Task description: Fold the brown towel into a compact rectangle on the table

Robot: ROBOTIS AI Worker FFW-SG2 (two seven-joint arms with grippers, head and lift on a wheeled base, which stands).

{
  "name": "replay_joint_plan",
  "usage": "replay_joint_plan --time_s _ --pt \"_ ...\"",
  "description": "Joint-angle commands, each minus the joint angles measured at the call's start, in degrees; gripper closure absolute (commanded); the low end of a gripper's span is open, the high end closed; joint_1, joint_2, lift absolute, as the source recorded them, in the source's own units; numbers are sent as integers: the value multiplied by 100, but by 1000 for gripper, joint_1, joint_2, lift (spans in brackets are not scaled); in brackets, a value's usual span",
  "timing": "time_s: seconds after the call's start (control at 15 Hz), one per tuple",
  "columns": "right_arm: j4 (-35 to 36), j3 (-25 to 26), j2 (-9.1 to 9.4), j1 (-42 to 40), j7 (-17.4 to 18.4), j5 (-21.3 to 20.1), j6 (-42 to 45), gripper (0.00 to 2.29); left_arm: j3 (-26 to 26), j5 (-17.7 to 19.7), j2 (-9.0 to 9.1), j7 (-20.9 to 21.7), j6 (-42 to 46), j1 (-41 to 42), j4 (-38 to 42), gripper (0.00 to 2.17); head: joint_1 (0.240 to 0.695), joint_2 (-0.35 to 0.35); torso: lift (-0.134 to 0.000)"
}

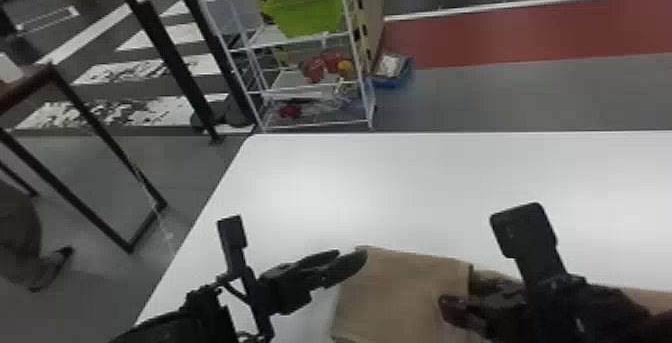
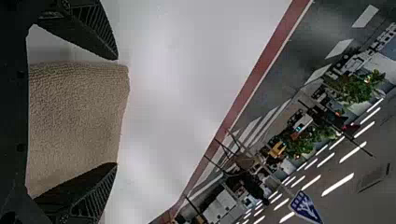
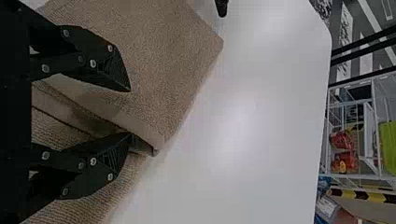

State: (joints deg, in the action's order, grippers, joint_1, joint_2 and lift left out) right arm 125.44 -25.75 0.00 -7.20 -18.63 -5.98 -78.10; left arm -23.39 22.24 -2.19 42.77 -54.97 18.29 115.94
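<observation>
The brown towel (image 1: 400, 292) lies on the table's near part, with a folded upper layer whose right edge is by the right gripper (image 1: 457, 287). Over the towel's left corner is the left gripper (image 1: 351, 255). In the left wrist view the left gripper (image 2: 116, 111) stands open, the towel (image 2: 77, 116) showing between its spread fingers. The right wrist view has the right gripper (image 3: 130, 112) open as well: one finger over the upper layer of the towel (image 3: 173, 60), the other beside the fold's edge, above the lower layer. A fingertip (image 3: 222, 7) of the left gripper shows beyond.
The white table (image 1: 350, 177) stretches away from the towel, its left edge slanting beside the left arm. Past the far edge stands a white wire rack (image 1: 310, 126) with a green bin (image 1: 307, 9). A dark metal frame (image 1: 105, 142) is on the floor at left.
</observation>
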Motion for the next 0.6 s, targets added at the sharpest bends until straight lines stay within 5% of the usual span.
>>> replay_joint_plan --time_s 0.0,0.53 --pt "341 -9 5 -62 -53 -8 -430 650 -43 0 -1 -6 17 8 104 80 695 350 -122" --pt "428 88 5 -27 -238 -69 -1198 653 -16 -167 8 -252 562 -9 157 80 695 350 -122"
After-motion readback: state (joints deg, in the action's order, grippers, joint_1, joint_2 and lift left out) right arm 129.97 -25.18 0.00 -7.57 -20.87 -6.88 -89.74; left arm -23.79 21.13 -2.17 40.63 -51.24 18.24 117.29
